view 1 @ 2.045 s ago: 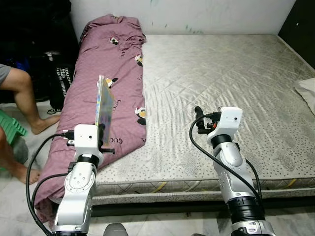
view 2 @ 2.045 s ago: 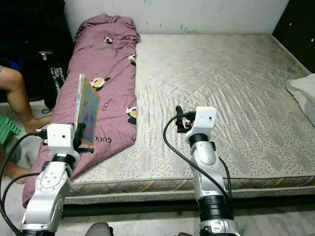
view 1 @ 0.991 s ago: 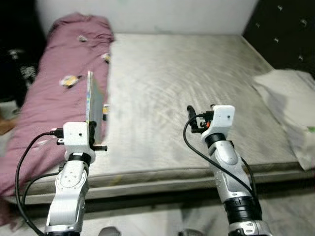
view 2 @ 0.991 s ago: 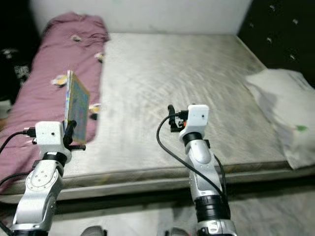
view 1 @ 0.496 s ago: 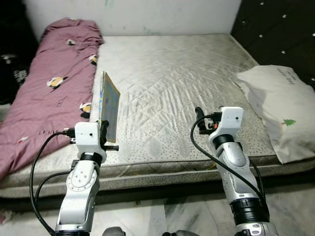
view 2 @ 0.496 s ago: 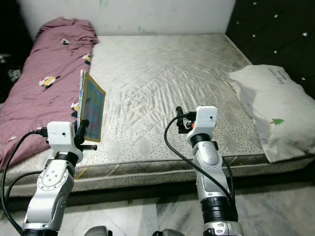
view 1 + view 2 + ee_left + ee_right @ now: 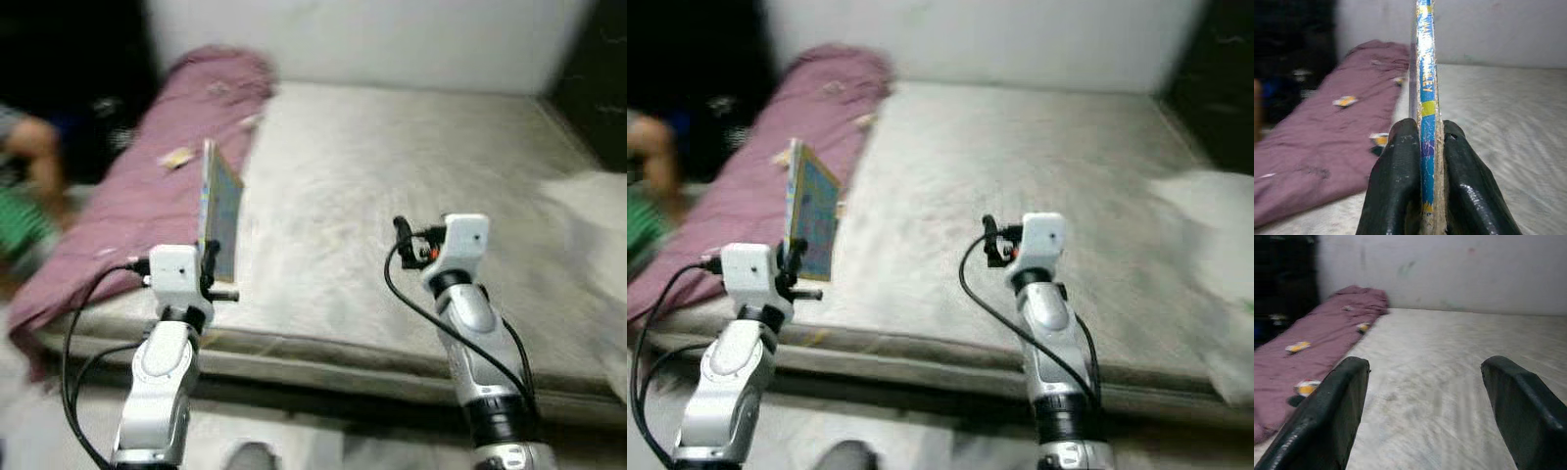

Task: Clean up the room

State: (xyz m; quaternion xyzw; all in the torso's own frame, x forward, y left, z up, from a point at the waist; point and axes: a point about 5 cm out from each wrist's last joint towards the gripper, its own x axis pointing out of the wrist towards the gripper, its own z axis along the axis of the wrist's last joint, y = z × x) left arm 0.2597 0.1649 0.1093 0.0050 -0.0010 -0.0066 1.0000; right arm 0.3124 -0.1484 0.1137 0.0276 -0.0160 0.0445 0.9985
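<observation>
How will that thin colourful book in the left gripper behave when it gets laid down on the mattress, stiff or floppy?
Probably fairly stiff: the book stands upright from the left gripper, pinched only at its lower edge, without sagging. It looks thin and likely light. Its worn spine edge suggests board that could scuff. On the soft mattress it should lie flat, not roll.

A thin flat book with a blue and yellow cover [image 7: 219, 217] stands upright on edge, its worn lower edge pinched between the left gripper [image 7: 1422, 161] fingers, rising straight above them.
</observation>
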